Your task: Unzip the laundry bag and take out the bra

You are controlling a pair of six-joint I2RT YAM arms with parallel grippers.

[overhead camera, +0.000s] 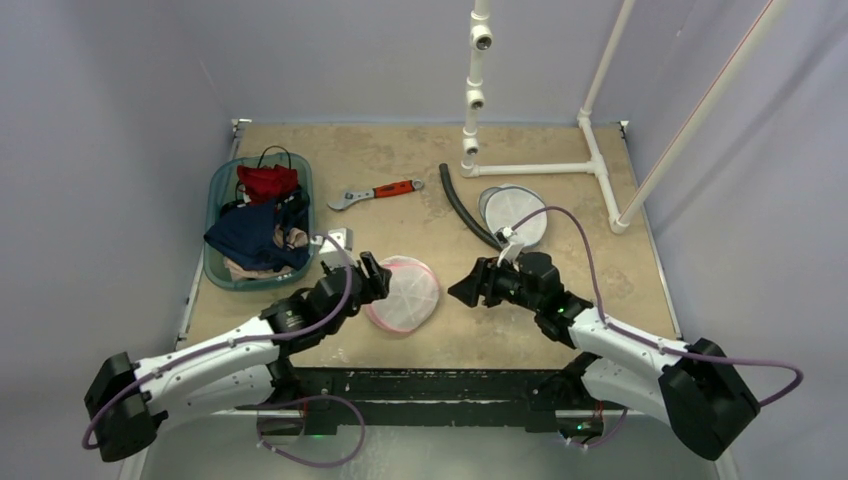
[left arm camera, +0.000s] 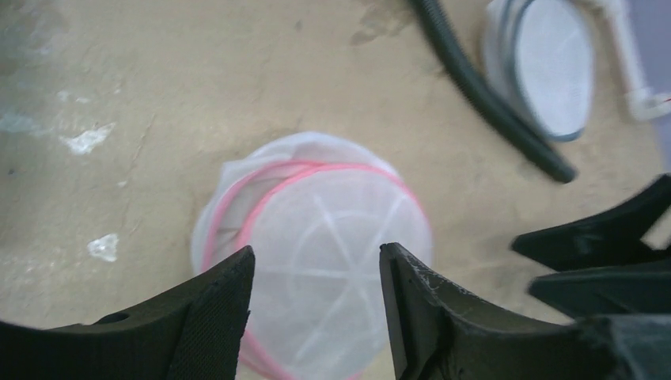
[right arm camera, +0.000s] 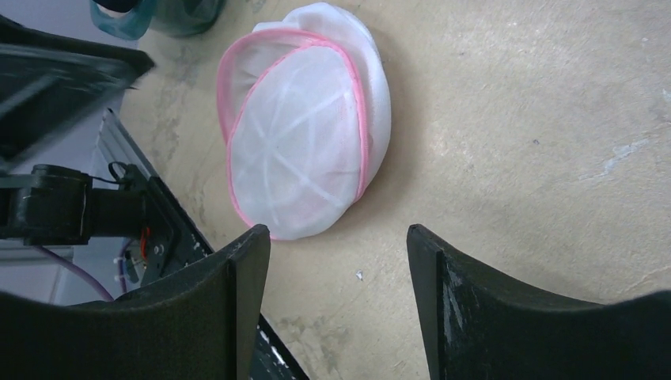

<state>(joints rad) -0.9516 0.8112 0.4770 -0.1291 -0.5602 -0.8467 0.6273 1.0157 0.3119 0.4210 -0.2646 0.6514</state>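
Tabletop (overhead camera: 400,150) | laundry bag (overhead camera: 405,295) between left end effector (overhead camera: 374,272) and right end effector (overhead camera: 462,291)

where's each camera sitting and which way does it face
Top external: above and behind the arms, looking down at the tan table; both arms show.
Left wrist: on the left gripper, looking down on the pink-rimmed white mesh laundry bag; its fingers show.
Right wrist: on the right gripper, facing that bag; own fingers show.
All three share the bag.

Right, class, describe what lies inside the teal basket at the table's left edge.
In the teal basket: a red garment at the far end, a navy garment in the middle, some beige fabric at the near end. Whatever lies beneath them is covered.
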